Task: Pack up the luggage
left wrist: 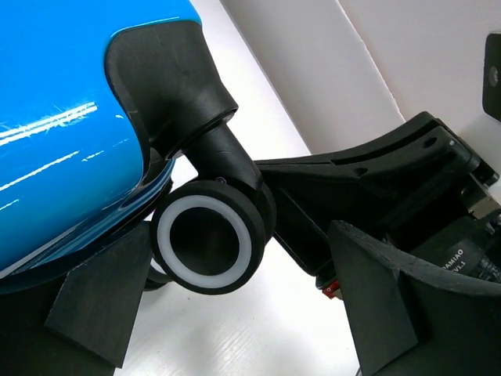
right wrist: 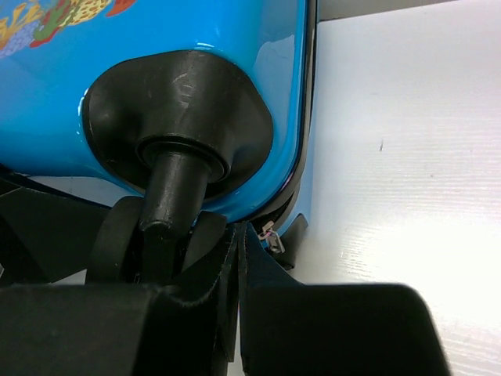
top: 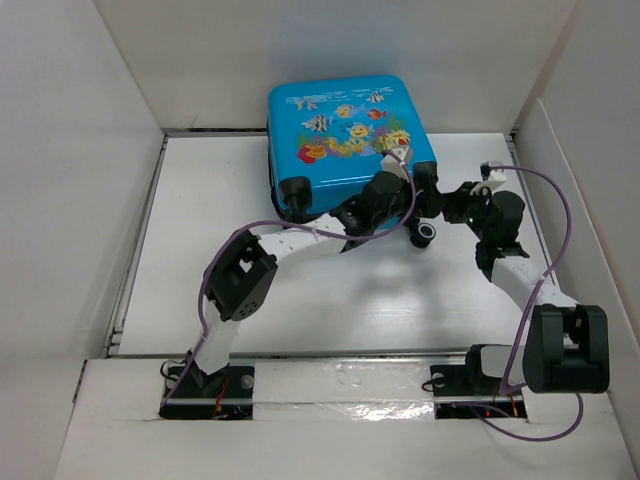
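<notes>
**Closed luggage at back wall, both grippers at its near right corner**

- The luggage (top: 350, 140) lies flat on the white table (top: 300, 310). It is shut, fish print up, and its far edge is against the back wall (top: 330, 60).
- Two small black wheels sit on the luggage's near edge. One is at the left corner (top: 297, 195). The other, the white-ringed wheel (left wrist: 207, 243), hangs on its stem off the right corner.
- The left gripper (left wrist: 227, 262) is at that right corner, jaws spread wide. The white-ringed wheel sits in the gap between its fingers (left wrist: 94, 305). I cannot tell whether either pad touches it.
- The right gripper (right wrist: 239, 258) is pressed in close under the same corner, just below the black wheel housing (right wrist: 180, 117). Its fingers (right wrist: 329, 321) are closed together with only a thin seam between them.
- A small zipper pull (right wrist: 272, 235) on the luggage's zip line sits just past those tips. Nothing shows between the pads.
- The two wrists crowd each other at this corner, well away from the luggage's left side.
</notes>
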You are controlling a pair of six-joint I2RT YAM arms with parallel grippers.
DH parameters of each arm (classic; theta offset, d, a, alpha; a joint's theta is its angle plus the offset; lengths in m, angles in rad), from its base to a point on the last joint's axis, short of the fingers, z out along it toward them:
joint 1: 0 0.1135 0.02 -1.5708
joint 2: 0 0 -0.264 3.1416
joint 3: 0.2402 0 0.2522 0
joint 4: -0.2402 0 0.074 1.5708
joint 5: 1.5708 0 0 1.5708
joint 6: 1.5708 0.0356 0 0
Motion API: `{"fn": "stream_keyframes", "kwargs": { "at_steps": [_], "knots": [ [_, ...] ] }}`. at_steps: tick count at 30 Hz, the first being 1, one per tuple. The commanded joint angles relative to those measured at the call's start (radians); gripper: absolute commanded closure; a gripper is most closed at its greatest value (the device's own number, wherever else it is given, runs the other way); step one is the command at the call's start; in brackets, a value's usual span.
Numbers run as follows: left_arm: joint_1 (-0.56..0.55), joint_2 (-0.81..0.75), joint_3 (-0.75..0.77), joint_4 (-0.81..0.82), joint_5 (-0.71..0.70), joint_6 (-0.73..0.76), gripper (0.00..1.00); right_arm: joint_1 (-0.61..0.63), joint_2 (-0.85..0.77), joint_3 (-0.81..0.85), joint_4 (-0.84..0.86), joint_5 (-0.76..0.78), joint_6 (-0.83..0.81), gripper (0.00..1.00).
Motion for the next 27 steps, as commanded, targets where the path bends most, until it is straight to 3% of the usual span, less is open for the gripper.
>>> {"fn": "stream_keyframes", "kwargs": {
  "at_steps": [1, 4, 8, 12, 14, 17, 18, 20, 23, 27],
  "knots": [
    [0.048, 0.059, 0.047, 0.017, 0.010, -0.064, 0.10, 0.024, -0.058, -0.030, 0.107, -0.047, 0.019, 0.95],
    [0.048, 0.079, 0.051, 0.037, 0.013, -0.098, 0.13, 0.024, -0.101, -0.067, 0.179, -0.075, 0.080, 0.95],
    [0.048, 0.103, 0.050, 0.050, 0.016, -0.132, 0.15, 0.012, -0.197, -0.130, 0.189, -0.002, 0.128, 0.82],
    [0.048, 0.122, 0.054, 0.060, 0.019, -0.158, 0.16, -0.059, -0.286, -0.149, 0.101, 0.064, 0.140, 0.62],
    [0.048, 0.126, 0.056, 0.064, 0.014, -0.166, 0.15, -0.102, -0.309, -0.147, 0.051, 0.101, 0.140, 0.61],
    [0.048, 0.129, 0.054, 0.077, 0.007, -0.186, 0.14, -0.125, -0.311, -0.140, 0.000, 0.164, 0.105, 0.67],
    [0.048, 0.131, 0.056, 0.077, 0.002, -0.195, 0.13, -0.136, -0.265, -0.133, -0.012, 0.173, 0.093, 0.81],
    [0.048, 0.143, 0.076, 0.069, -0.001, -0.201, 0.10, -0.166, -0.193, -0.112, 0.011, 0.132, 0.073, 1.00],
    [0.048, 0.149, 0.077, 0.073, -0.004, -0.215, 0.09, -0.191, -0.032, -0.075, 0.171, -0.026, 0.085, 1.00],
    [0.048, 0.129, 0.037, 0.095, -0.010, -0.206, 0.13, -0.176, 0.169, 0.126, 0.111, -0.211, 0.018, 0.89]
  ]
}}
